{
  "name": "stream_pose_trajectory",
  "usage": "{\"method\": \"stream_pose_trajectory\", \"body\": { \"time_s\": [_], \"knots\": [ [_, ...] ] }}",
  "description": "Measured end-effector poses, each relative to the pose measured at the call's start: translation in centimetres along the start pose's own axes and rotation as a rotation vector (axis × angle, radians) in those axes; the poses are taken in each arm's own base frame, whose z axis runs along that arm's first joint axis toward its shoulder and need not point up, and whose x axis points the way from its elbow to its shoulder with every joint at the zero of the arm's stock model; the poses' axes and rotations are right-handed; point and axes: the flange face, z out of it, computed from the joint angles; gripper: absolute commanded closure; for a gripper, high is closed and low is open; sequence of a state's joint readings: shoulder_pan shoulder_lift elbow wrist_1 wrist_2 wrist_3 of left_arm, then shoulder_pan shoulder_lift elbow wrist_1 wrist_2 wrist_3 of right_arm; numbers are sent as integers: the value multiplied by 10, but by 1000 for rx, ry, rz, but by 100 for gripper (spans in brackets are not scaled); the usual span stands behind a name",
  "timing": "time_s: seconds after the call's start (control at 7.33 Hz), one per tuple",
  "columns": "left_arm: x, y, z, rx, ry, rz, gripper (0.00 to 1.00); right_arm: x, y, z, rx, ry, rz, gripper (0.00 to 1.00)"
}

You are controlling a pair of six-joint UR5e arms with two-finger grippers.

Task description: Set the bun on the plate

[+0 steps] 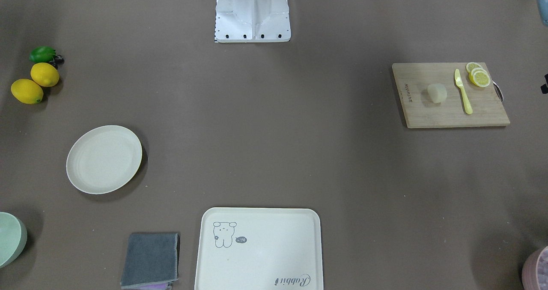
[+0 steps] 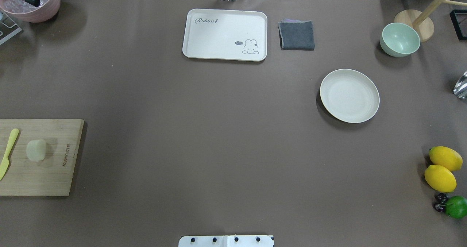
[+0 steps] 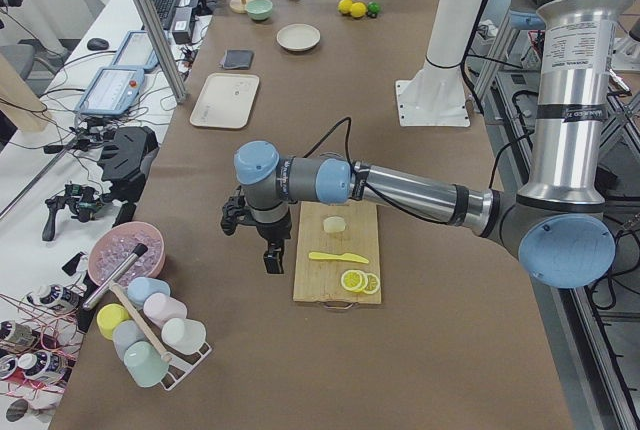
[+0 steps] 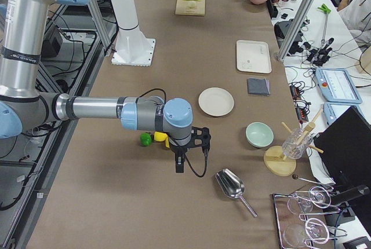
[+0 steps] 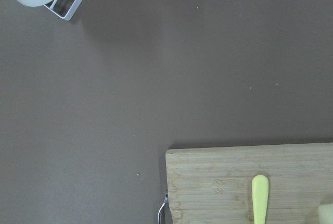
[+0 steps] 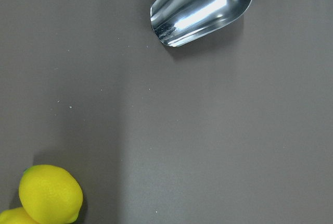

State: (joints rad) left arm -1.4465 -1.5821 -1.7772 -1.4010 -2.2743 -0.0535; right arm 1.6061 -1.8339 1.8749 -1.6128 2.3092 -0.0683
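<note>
The bun (image 1: 436, 93) is a pale rounded lump lying on a wooden cutting board (image 1: 445, 116); the overhead view has the bun (image 2: 36, 150) at the far left. The round cream plate (image 2: 349, 95) lies bare at the table's right side, far from the bun. In the exterior left view my left gripper (image 3: 271, 258) hangs over the table just beside the board's outer edge, a short way from the bun (image 3: 334, 224). My right gripper (image 4: 179, 165) hovers near the lemons, short of the plate (image 4: 216, 101). Both grippers are open.
A yellow knife (image 1: 463, 92) and lemon slices (image 1: 478, 76) share the board. A cream tray (image 2: 225, 34), grey cloth (image 2: 296, 35) and green bowl (image 2: 400, 39) sit at the far edge. Lemons (image 2: 441, 168), a lime (image 2: 456, 207) and a metal scoop (image 6: 203, 8) lie right.
</note>
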Motion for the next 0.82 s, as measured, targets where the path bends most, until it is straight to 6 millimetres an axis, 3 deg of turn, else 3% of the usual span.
{"method": "stream_pose_trajectory", "body": {
  "time_s": [0.41,0.82],
  "knots": [
    [10,0,-8,18,2,20,3,0,-2,-3,6,20,-12,0],
    [47,-2,-18,64,16,115,3,-16,-8,-27,57,28,-46,0]
  ]
}}
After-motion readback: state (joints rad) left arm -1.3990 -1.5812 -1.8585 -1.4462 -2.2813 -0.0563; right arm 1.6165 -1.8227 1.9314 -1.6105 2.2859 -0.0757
